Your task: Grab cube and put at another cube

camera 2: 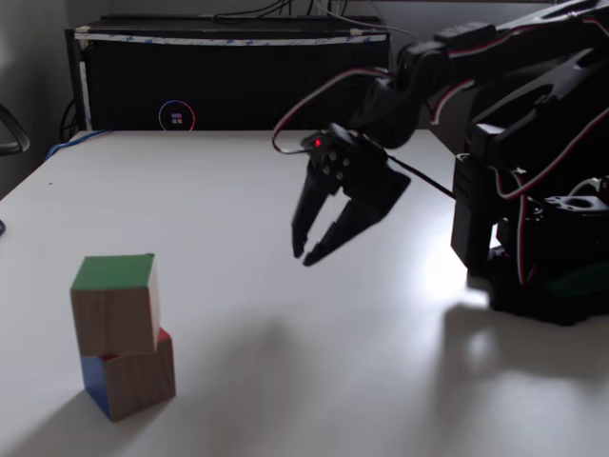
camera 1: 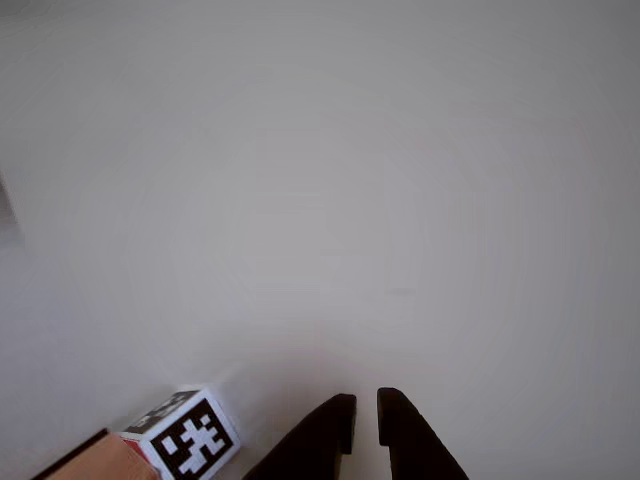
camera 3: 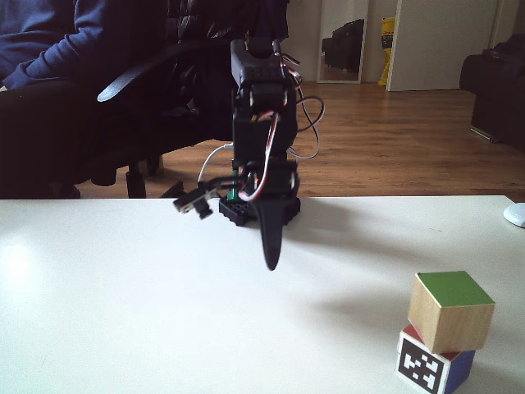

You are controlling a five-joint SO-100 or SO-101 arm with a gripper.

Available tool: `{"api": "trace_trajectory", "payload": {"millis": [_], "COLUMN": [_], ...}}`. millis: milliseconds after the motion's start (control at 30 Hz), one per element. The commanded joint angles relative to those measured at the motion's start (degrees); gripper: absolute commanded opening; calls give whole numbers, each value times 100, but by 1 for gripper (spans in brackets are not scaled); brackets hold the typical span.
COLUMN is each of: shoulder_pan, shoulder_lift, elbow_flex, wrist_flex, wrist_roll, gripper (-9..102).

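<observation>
The wooden cube with its green face up rests, slightly askew, on top of the marker cube, which shows a red edge and a blue side. In a fixed view the same stack stands at the lower right: the wooden cube sits over the marker cube. In the other view the marker cube and a corner of the wooden cube lie at the bottom left. My gripper hangs in the air well away from the stack, slightly open, nothing between its fingers.
The arm's base stands at the right of the white table. A black box lines the far edge. A person in an office chair sits behind the table, and a white mouse lies at its right edge.
</observation>
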Motion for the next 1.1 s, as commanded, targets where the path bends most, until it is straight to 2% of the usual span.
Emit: {"api": "trace_trajectory", "payload": {"millis": [0,167,333,600,800,1067], "shoulder_pan": [97,272,167,272,413,571], "shoulder_lift": [246,1503,4412,4518,4518,4518], "elbow_flex": [88,721,1494,1406,1178,1178], "wrist_flex": [-18,149,1635,2145,3094,3094], "wrist_roll": [-167,-237,-237,-220,-281,-272], "gripper": [0,0,0,0,0,0]}}
